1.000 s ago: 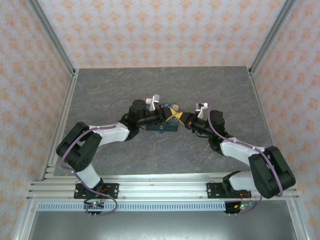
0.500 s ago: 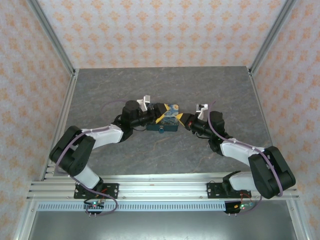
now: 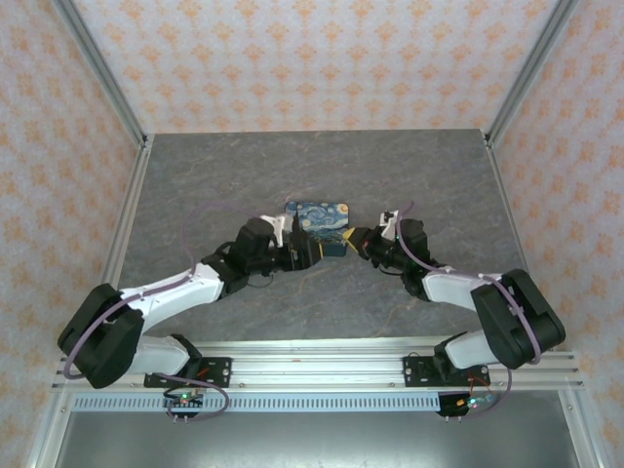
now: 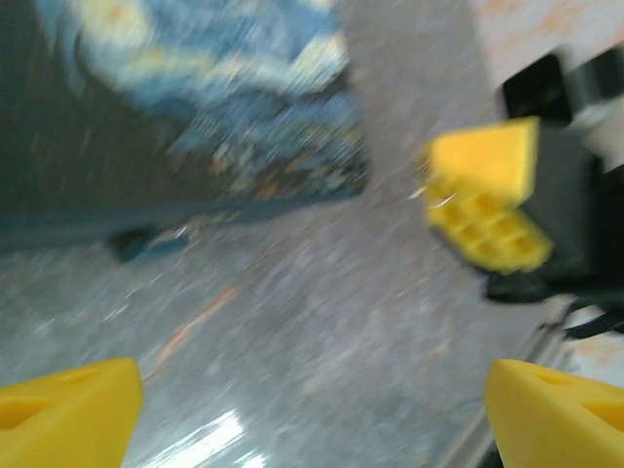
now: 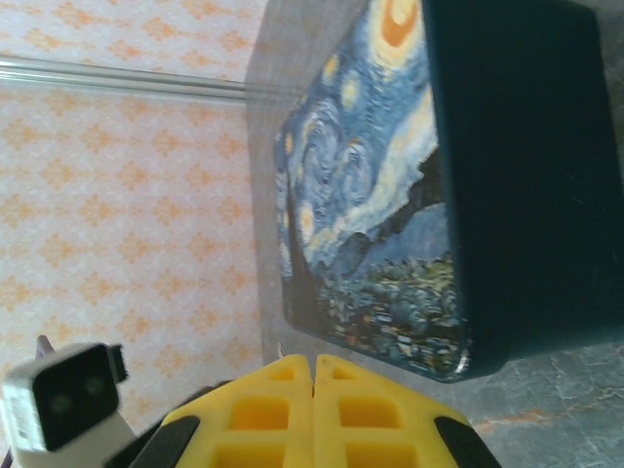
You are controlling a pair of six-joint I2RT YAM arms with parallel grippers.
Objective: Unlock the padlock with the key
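Observation:
The blue painted box (image 3: 319, 214) lies mid-table. On its near side, in the left wrist view, hangs a small dark bluish blob (image 4: 146, 244), blurred, which looks like the padlock. My left gripper (image 3: 314, 252) sits just in front of the box, open, its yellow fingertips (image 4: 58, 409) wide apart over bare table. My right gripper (image 3: 357, 241) is at the box's right corner, apart from it, with its yellow pads (image 5: 341, 414) pressed together. A thin metal tip, the key (image 5: 284, 352), pokes out at their ends. It also glints at those fingers in the left wrist view (image 4: 437, 198).
The grey stone-patterned tabletop (image 3: 244, 175) is fenced by aluminium posts (image 3: 102, 73) and patterned walls. The two arms meet close together in front of the box, and the mounting rail (image 3: 312, 366) runs along the near edge.
My left gripper has opened and drawn back toward the near side, uncovering the top of the box. The right gripper stayed shut and edged slightly toward the box.

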